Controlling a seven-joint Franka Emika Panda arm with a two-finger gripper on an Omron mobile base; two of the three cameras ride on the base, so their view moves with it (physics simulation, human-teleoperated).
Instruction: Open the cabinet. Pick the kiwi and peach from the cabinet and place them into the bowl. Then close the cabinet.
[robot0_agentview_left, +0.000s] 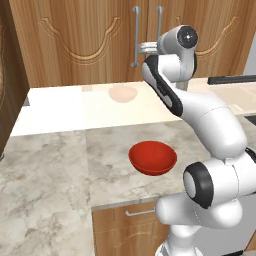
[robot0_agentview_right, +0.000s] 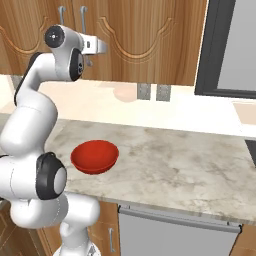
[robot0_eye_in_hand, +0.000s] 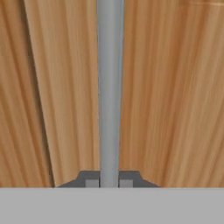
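The cabinet (robot0_agentview_left: 80, 40) (robot0_agentview_right: 150, 35) hangs above the counter with both carved doors closed. Kiwi and peach are hidden behind them. In the hand view my gripper (robot0_eye_in_hand: 109, 183) is shut on a vertical silver bar handle (robot0_eye_in_hand: 109, 87), one dark fingertip pressed against each side of it. From the left base view the hand (robot0_agentview_left: 142, 49) reaches out level to the pair of handles (robot0_agentview_left: 135, 35) at the doors' meeting edge; which handle it holds I cannot tell. The red bowl (robot0_agentview_left: 152, 157) (robot0_agentview_right: 95, 156) sits empty on the marble counter near the arm's base.
Marble counter (robot0_agentview_left: 45, 175) (robot0_agentview_right: 175, 160) stretches left and right of the bowl. Two wall outlets (robot0_agentview_right: 144, 91) sit on the backsplash. A dark-framed panel (robot0_agentview_right: 230, 45) stands at the right, a wooden side panel (robot0_agentview_left: 7, 75) at the left. Drawer front (robot0_agentview_left: 125, 225) lies below the counter edge.
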